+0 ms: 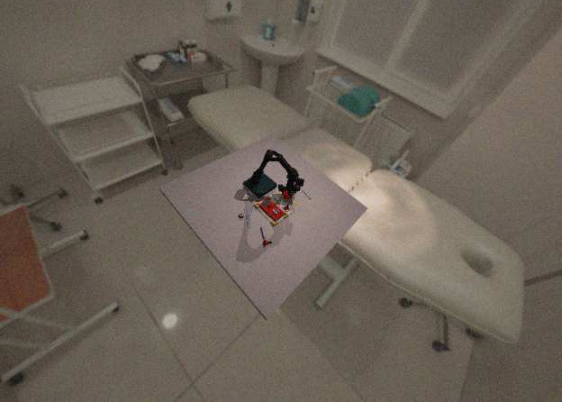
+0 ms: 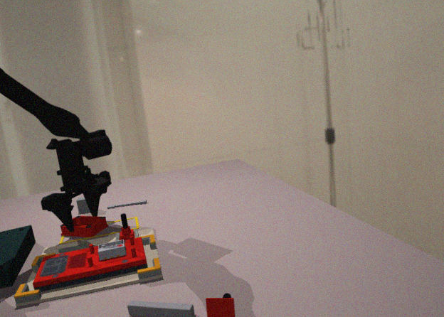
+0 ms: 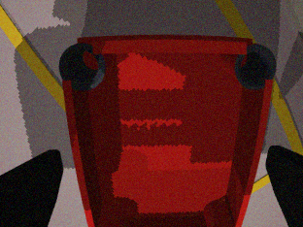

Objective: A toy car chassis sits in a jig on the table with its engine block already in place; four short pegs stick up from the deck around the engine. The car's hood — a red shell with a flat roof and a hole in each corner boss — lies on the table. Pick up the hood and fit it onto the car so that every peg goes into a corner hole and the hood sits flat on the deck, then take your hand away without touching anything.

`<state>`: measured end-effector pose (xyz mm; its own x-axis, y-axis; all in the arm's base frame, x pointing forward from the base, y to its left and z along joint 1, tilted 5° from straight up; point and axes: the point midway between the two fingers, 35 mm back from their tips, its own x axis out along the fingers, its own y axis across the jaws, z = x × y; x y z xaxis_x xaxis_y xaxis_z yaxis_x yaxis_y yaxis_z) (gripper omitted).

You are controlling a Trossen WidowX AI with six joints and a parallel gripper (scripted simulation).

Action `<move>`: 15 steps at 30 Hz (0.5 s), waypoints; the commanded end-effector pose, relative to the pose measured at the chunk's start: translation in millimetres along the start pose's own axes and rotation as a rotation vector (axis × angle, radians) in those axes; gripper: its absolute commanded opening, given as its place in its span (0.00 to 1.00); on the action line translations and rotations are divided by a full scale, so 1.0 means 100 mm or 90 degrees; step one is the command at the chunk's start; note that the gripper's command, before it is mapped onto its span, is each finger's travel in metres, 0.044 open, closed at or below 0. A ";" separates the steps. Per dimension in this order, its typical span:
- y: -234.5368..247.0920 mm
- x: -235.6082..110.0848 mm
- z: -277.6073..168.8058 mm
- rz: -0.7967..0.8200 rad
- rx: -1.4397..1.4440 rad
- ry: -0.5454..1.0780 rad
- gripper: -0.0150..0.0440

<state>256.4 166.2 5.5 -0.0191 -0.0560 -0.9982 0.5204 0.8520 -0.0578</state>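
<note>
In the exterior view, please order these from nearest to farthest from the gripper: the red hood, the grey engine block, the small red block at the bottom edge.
1. Red hood shell, directly under the open gripper.
2. Grey engine block, on the red chassis, toward the camera.
3. Small red block, at the bottom edge, near the middle.

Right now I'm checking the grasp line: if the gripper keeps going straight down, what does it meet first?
Probably the table, not the red hood: the open gripper straddles it, with one of the fingers on each side. Remaining height is unclear.
</note>
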 end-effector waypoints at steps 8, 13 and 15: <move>0.00 0.00 0.00 0.000 0.000 0.000 0.75; 0.00 0.00 0.00 0.000 0.000 0.000 0.63; 0.00 -0.01 0.00 0.000 0.000 0.000 0.54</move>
<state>256.5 166.3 5.6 -0.0188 -0.0553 -0.9983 0.5206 0.8519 -0.0570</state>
